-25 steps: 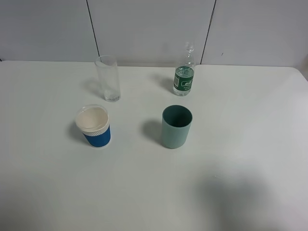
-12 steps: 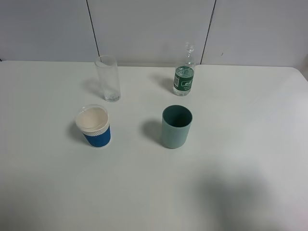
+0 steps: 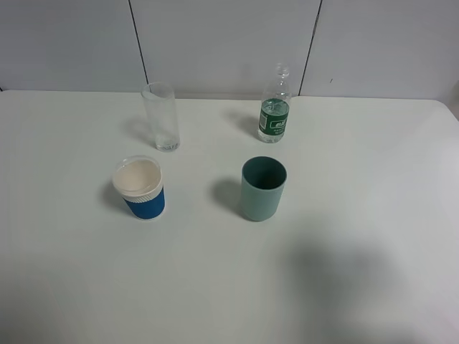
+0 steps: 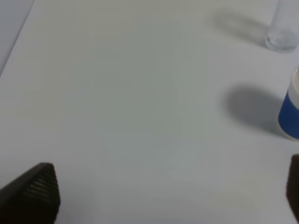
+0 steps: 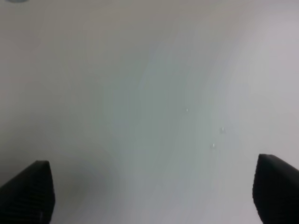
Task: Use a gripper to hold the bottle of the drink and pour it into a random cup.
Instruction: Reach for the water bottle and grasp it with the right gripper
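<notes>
Hanging over bare white tabletop (image 5: pixel 154 93), the right gripper (image 5: pixel 152 191) shows us two black ribbed fingertips (image 5: pixel 25 193) at opposite edges of its wrist view. The jaws are spread wide with only the surface between them: released, holding nothing. The left gripper (image 4: pixel 161 193) reads the same, one dark fingertip (image 4: pixel 30 196) at one edge of its view and a sliver of the other at the opposite edge. It too is spread and empty above the tabletop. Past it we note the blue sleeve of a paper cup (image 4: pixel 290 112) with its shadow beside it, and farther on the base of a clear glass (image 4: pixel 281 32). From the high camera we log a soft grey shadow (image 3: pixel 337 287) on the near right of the tabletop. Beyond that shadow, near the middle, the cup (image 3: pixel 263 188) stands upright, matte teal, mouth up, dark inside. The bottle of the drink (image 3: pixel 275 115) stands upright behind the cup, a little to its right and apart from it, close to the pale wall (image 3: pixel 222 43). Its dark green label faces us and its neck is clear; we cannot tell how full it is. Left of the cup sits the paper cup, white inside, and behind that the tall glass, level with the bottle. All four stand apart, none touching.
</notes>
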Robot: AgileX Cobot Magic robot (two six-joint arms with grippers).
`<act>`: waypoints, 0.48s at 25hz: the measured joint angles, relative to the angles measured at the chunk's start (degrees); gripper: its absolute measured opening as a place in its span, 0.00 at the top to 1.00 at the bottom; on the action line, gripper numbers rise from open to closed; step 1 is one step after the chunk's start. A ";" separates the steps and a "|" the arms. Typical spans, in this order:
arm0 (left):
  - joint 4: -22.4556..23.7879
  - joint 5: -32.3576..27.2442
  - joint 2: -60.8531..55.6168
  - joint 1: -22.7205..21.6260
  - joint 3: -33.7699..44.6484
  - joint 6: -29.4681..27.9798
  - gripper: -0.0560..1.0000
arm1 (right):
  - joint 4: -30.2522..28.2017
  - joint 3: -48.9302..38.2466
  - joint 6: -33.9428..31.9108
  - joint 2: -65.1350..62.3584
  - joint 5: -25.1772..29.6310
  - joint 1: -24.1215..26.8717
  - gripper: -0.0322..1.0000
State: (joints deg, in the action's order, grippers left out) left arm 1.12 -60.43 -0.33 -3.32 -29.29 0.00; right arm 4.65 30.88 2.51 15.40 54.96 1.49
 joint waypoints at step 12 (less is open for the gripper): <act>0.00 0.00 0.00 0.00 0.00 0.00 0.02 | 3.28 3.47 5.61 21.92 -13.96 0.00 0.16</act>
State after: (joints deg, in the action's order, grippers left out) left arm 1.12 -60.43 -0.33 -3.32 -29.29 0.00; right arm 7.92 34.36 8.12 37.32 41.00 1.49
